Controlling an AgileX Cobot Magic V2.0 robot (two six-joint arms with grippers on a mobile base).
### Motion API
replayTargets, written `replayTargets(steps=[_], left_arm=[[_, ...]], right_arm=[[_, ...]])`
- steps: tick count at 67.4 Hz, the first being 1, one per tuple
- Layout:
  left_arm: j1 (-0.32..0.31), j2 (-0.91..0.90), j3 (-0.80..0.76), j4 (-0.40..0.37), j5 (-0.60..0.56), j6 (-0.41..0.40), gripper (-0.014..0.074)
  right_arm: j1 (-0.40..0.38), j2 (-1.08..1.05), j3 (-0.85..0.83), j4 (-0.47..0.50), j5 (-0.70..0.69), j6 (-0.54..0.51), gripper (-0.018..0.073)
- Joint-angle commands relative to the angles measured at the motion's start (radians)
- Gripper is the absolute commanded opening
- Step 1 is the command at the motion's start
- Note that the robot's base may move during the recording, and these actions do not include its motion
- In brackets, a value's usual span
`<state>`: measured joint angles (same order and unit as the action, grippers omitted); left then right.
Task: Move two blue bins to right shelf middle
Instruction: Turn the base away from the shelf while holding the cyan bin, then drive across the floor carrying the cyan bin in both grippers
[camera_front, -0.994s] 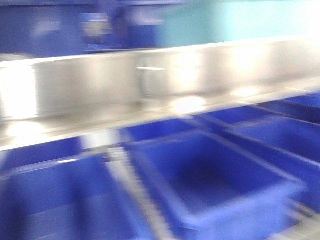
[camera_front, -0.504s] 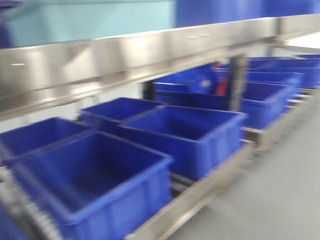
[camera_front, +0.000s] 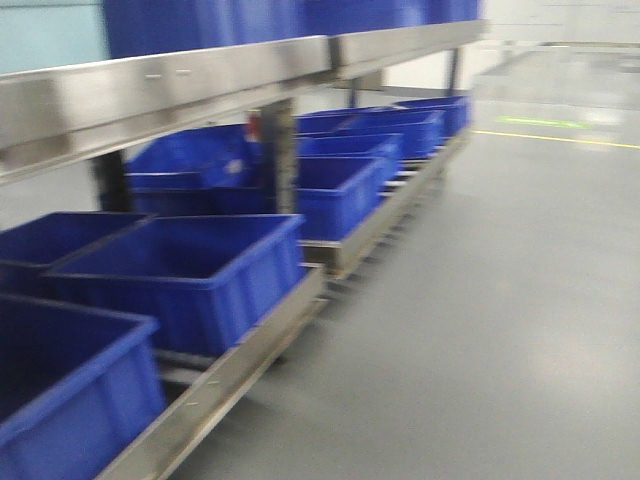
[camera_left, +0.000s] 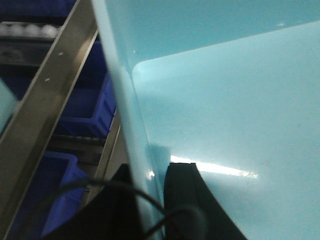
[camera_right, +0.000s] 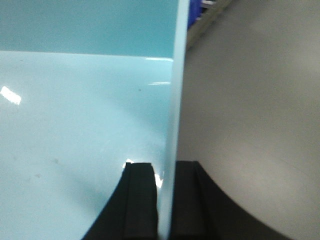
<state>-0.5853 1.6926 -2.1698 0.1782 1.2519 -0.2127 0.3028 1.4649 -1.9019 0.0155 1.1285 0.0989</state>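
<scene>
Two thin, glossy walls of a pale-blue plastic bin (camera_left: 225, 100) are pinched, one by the left gripper (camera_left: 150, 175), one by the right gripper (camera_right: 167, 172). A brushed-steel shelf rail (camera_front: 160, 90) overhangs boxy dark-blue bins (camera_front: 200, 265).

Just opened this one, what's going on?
Both arms hold a pale blue bin by its walls: the left gripper is shut on one wall, the right gripper on another, apparently of the same bin. The floor shows beside it, so it is not shelved yet. The front view looks along a steel rack with dark blue bins on its lower tier.
</scene>
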Motion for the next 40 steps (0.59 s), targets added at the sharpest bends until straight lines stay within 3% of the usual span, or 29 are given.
replayTargets(steps=[1, 40], left_arm=[[-0.007, -0.019, -0.014, -0.034, -0.031, 0.016, -0.0111], [-0.007, -0.019, -0.014, -0.033, -0.031, 0.016, -0.0111]], right_arm=[[-0.004, -0.009, -0.008, -0.01, -0.06, -0.01, -0.0151], [-0.004, -0.009, -0.008, -0.01, -0.06, -0.01, -0.0151]])
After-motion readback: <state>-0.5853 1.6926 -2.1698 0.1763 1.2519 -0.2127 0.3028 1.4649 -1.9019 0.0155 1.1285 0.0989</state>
